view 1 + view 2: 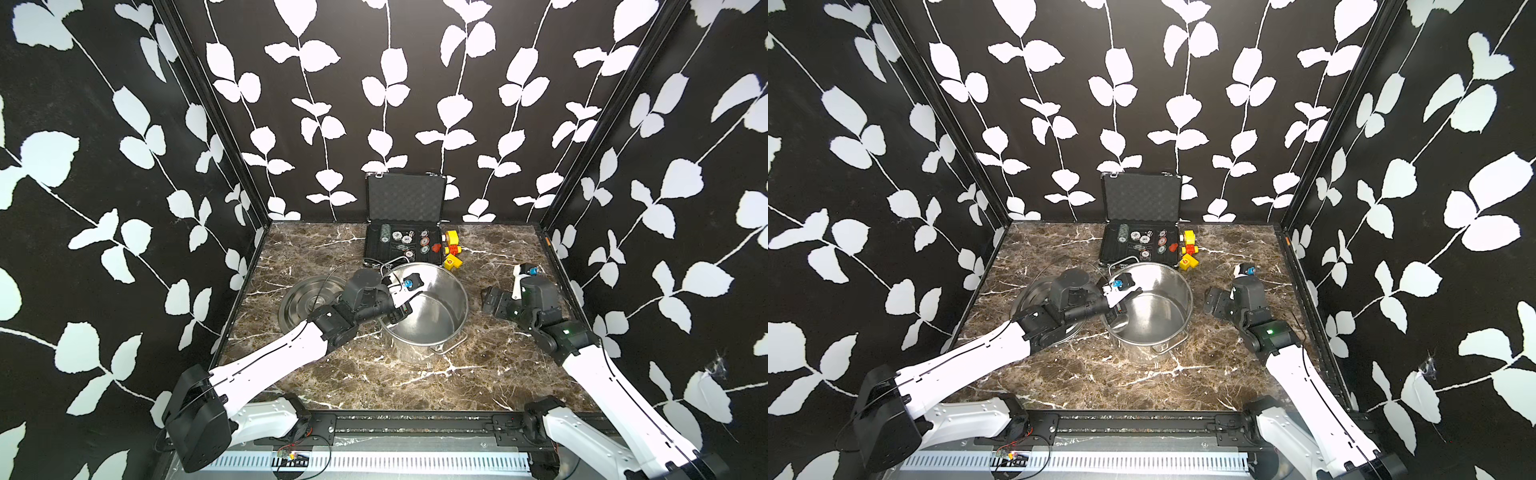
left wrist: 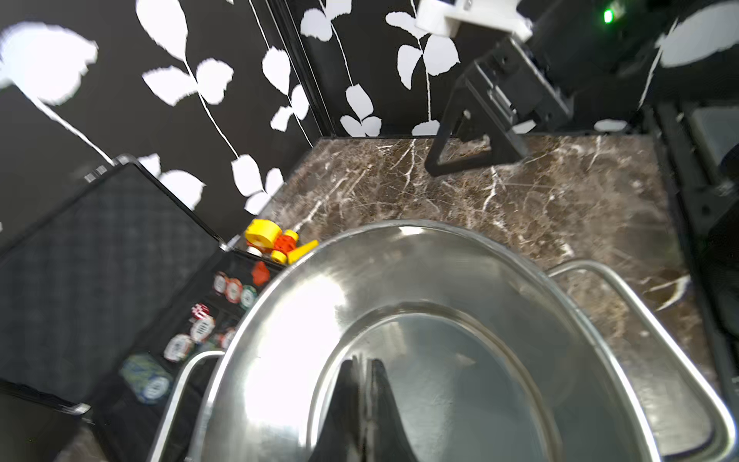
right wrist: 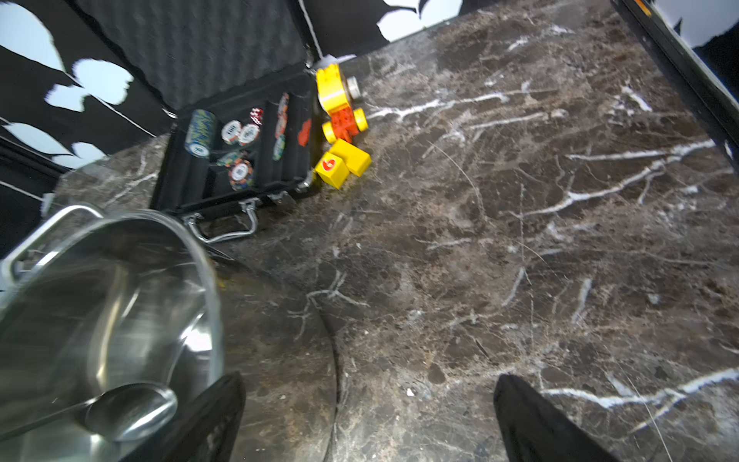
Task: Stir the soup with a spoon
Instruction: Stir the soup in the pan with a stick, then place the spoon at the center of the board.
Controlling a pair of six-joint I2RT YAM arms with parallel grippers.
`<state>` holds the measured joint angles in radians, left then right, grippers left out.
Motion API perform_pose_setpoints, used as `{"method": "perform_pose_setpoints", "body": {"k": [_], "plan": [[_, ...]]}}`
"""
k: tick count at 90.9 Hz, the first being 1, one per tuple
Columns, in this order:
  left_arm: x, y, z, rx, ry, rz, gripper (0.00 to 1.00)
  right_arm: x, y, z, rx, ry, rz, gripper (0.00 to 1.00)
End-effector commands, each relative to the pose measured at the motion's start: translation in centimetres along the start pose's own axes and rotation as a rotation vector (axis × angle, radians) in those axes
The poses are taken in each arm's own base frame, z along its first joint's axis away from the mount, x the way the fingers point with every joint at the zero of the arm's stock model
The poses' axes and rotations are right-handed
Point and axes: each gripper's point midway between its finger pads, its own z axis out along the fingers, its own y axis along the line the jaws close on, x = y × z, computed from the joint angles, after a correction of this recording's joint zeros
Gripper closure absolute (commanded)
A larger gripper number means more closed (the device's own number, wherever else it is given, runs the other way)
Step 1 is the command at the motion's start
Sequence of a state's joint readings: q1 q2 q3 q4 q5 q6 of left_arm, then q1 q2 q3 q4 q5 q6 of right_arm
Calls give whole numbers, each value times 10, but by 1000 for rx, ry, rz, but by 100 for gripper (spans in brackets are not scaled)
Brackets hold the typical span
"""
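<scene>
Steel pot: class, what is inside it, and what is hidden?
The left gripper reaches over the steel pot, shut on the spoon; its bowl shows in the right wrist view. The bottom looks bare, no soup visible. The gripper hides the floor beneath it.

Marble table (image 1: 478, 374) bears steel pot (image 1: 449, 307); lid (image 1: 303, 299); open case (image 1: 405, 199); toy blocks (image 1: 453, 249).

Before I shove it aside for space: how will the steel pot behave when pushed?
The steel pot looks wide and flat-bottomed, so it likely slides, not tips. No liquid shows inside, so it is probably light for its size. Its polished walls look slippery.
</scene>
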<state>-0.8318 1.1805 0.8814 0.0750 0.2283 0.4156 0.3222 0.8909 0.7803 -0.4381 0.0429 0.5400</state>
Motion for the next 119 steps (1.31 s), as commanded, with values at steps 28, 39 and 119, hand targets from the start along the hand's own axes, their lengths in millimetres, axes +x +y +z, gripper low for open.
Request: {"method": "perform_pose_setpoints", "body": {"k": [28, 39, 119], "plan": [[-71, -31, -32, -11, -155, 737, 100, -31, 86, -37, -391, 61, 37, 1], [-75, -52, -30, -41, -175, 985, 100, -36, 122, -50, -596, 113, 84, 1], [-52, -105, -36, -111, -247, 1435, 100, 8, 253, -73, -1129, 341, 146, 37]]}}
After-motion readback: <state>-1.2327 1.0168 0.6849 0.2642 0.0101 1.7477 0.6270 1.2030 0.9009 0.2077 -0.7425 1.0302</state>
